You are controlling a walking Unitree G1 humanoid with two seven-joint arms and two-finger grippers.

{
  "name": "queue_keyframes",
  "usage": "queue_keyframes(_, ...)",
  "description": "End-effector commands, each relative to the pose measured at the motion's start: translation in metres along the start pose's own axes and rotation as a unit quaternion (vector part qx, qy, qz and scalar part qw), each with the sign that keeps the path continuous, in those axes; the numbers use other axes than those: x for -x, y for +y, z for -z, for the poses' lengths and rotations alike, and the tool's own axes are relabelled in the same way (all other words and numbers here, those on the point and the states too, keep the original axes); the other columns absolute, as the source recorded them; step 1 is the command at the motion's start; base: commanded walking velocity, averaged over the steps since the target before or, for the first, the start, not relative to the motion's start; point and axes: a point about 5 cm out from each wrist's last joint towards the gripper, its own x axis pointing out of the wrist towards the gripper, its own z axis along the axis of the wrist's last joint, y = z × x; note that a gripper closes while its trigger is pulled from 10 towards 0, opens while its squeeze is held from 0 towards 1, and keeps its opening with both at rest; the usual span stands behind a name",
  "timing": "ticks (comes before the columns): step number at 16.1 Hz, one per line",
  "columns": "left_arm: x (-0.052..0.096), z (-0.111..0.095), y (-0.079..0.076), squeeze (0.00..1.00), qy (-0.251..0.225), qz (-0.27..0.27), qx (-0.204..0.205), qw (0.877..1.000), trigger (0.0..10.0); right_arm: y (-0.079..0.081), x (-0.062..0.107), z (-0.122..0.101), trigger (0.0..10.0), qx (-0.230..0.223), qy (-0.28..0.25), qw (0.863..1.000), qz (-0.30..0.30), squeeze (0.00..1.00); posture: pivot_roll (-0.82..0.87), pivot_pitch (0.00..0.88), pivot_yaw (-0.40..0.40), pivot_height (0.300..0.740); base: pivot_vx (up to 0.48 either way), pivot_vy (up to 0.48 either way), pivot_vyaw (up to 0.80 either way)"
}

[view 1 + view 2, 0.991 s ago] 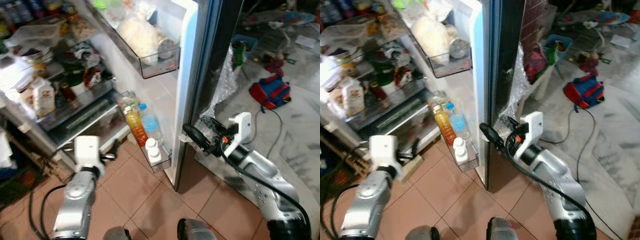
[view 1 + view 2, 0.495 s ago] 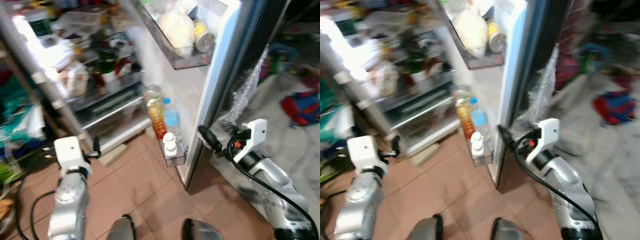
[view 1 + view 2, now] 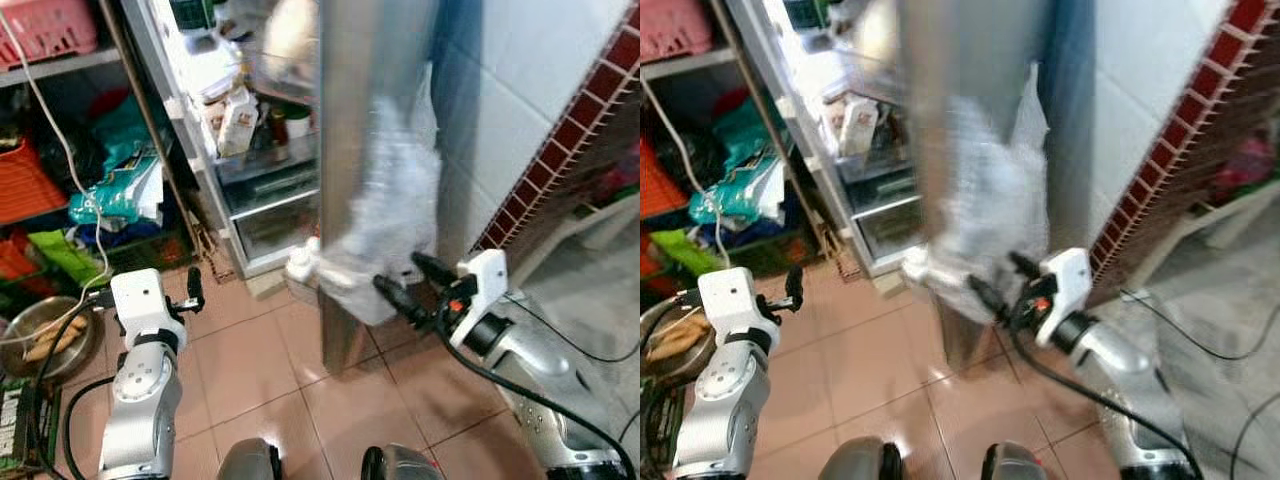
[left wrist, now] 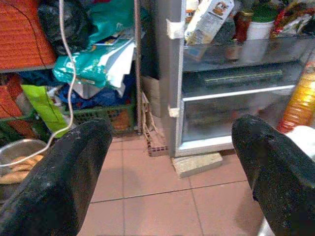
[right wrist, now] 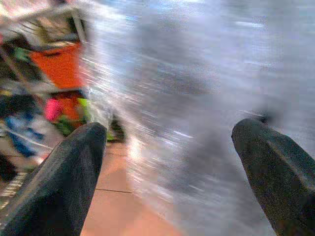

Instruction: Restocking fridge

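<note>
**Fridge door swung partway shut**

Since a second earlier, the fridge door [image 3: 365, 150] had swung from wide open to nearly edge-on, hiding its bottle shelf. The right gripper [image 3: 412, 284] sat against the door's outer face beside loose plastic wrap [image 3: 390, 215], fingers apart and holding nothing. The left gripper [image 3: 190, 289] hung low over the tiled floor [image 3: 250, 360], fingers also spread and empty. Shelves in the fridge [image 3: 255, 130] looked stocked, so closing appeared to be the step in hand; the next move likely called for a steady push until the door sealed.
</note>
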Motion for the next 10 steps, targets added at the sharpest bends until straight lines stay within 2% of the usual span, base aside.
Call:
queue_keyframes(1, 0.000, 0.002, 0.001, 0.00, 0.006, 0.000, 0.000, 1.000, 10.0, -0.008, 0.003, 0.004, 10.0, 0.020, 0.005, 0.999, 0.037, 0.00, 0.04, 0.063, 0.029, 0.740, 0.000, 0.000, 0.00)
queue_keyframes(2, 0.001, 0.002, -0.002, 0.00, 0.003, 0.013, -0.004, 1.000, 10.0, -0.021, 0.006, 0.008, 10.0, 0.034, 0.002, 0.994, 0.108, 0.00, 0.04, 0.062, 0.026, 0.740, 0.000, 0.000, 0.00)
queue_keyframes(3, 0.001, 0.003, -0.005, 0.00, 0.003, 0.023, -0.004, 1.000, 10.0, -0.029, 0.008, 0.012, 10.0, 0.049, 0.001, 0.986, 0.162, 0.00, 0.03, 0.061, 0.024, 0.740, 0.000, 0.000, 0.00)
queue_keyframes(4, 0.002, 0.003, -0.008, 0.00, 0.002, 0.035, -0.005, 0.999, 10.0, -0.032, 0.008, 0.016, 10.0, 0.042, -0.004, 0.979, 0.199, 0.00, 0.03, 0.054, 0.023, 0.740, 0.000, 0.000, 0.00)
queue_keyframes(6, 0.001, 0.000, -0.016, 0.00, -0.005, 0.065, -0.006, 0.998, 10.0, -0.026, -0.001, 0.018, 10.0, 0.060, -0.016, 0.975, 0.211, 0.00, 0.04, 0.057, 0.024, 0.740, 0.000, 0.000, 0.00)
queue_keyframes(7, 0.000, 0.000, -0.020, 0.00, -0.004, 0.089, -0.016, 0.996, 10.0, -0.027, -0.007, 0.019, 10.0, 0.054, -0.021, 0.970, 0.237, 0.00, 0.04, 0.061, 0.028, 0.740, 0.000, 0.000, 0.00)
queue_keyframes(10, -0.008, -0.001, -0.016, 0.00, -0.003, 0.091, -0.021, 0.996, 10.0, -0.027, -0.011, 0.021, 10.0, 0.061, -0.026, 0.964, 0.256, 0.00, 0.04, 0.067, 0.031, 0.740, 0.000, 0.080, -0.70)
